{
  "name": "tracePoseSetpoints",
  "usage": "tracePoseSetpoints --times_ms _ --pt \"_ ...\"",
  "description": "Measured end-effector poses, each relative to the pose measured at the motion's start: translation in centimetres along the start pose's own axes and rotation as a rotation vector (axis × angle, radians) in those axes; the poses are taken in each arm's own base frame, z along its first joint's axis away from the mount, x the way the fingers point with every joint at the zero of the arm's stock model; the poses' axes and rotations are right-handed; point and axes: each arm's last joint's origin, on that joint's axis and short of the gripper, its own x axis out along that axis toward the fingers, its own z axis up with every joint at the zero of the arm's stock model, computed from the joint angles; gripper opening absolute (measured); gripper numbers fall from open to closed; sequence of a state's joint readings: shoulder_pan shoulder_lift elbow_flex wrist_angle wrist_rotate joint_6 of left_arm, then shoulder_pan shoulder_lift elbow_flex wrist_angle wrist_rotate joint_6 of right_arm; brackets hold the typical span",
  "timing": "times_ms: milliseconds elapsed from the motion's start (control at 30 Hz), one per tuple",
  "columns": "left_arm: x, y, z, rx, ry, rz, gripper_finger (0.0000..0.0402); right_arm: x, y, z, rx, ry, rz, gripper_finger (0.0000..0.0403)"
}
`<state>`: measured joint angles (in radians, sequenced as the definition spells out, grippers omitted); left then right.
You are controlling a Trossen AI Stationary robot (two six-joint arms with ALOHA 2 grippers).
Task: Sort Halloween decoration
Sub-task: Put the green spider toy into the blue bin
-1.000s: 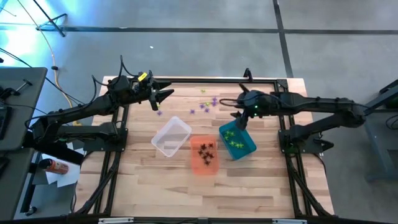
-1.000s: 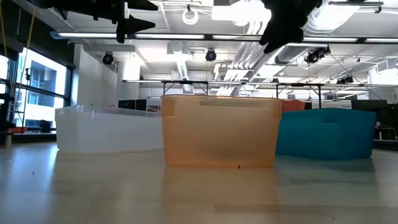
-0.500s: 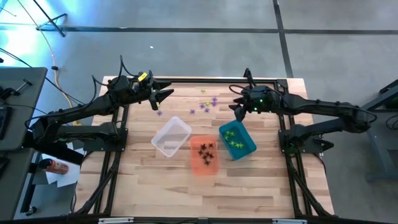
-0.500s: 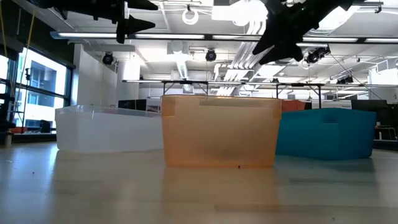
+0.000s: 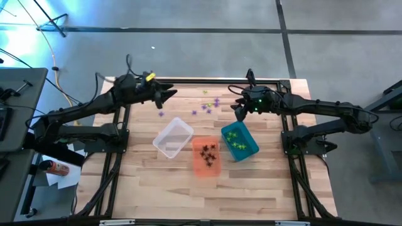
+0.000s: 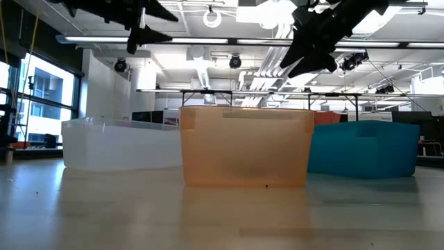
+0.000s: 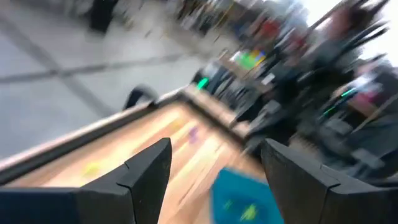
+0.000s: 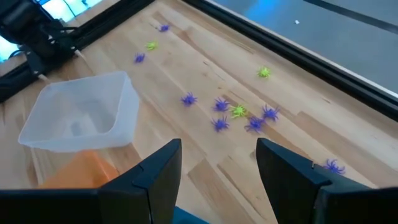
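- Three bins are seen in a row on the counter (image 5: 264,188): a clear bin (image 5: 173,137), an orange bin (image 5: 206,156) holding black spiders (image 5: 207,151), and a teal bin (image 5: 239,141) holding green spiders (image 5: 236,139).
- Behind the bins, purple spiders (image 8: 236,115) and a few green ones lie scattered on the bare wood.
- The right pincer (image 5: 238,109) is held open in the air, above the far end of the teal bin, empty.
- The left pincer (image 5: 164,95) is held open above the far left part, empty.

Robotics lab, open ceiling ducts (image 6: 208,69) (industrial), concrete floor (image 5: 207,56), framed wooden workbench (image 5: 163,188)
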<state>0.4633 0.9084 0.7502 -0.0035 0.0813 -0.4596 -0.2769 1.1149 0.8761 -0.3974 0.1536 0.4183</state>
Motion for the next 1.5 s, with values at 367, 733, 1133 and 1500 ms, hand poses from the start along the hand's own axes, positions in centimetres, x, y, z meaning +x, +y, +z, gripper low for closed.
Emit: tracePoseSetpoints --times_ms 367,733,1133,1500 --pt "3.3 6.4 -4.8 -0.12 0.587 0.749 0.0236 0.2 -1.2 0.5 0.042 -0.01 -0.043 0.0204" --pt "3.9 12.4 -10.6 -0.35 0.66 0.981 0.0236 0.2 -1.4 0.6 0.049 -0.012 -0.048 0.0204" --pt "5.5 14.8 -12.4 -0.369 0.752 0.941 0.0168 0.2 -1.4 0.6 0.064 -0.012 -0.048 0.0204" --pt "5.3 14.3 -11.6 -0.328 0.764 0.824 0.0007 0.2 -1.5 0.6 0.046 -0.028 -0.086 0.0204"
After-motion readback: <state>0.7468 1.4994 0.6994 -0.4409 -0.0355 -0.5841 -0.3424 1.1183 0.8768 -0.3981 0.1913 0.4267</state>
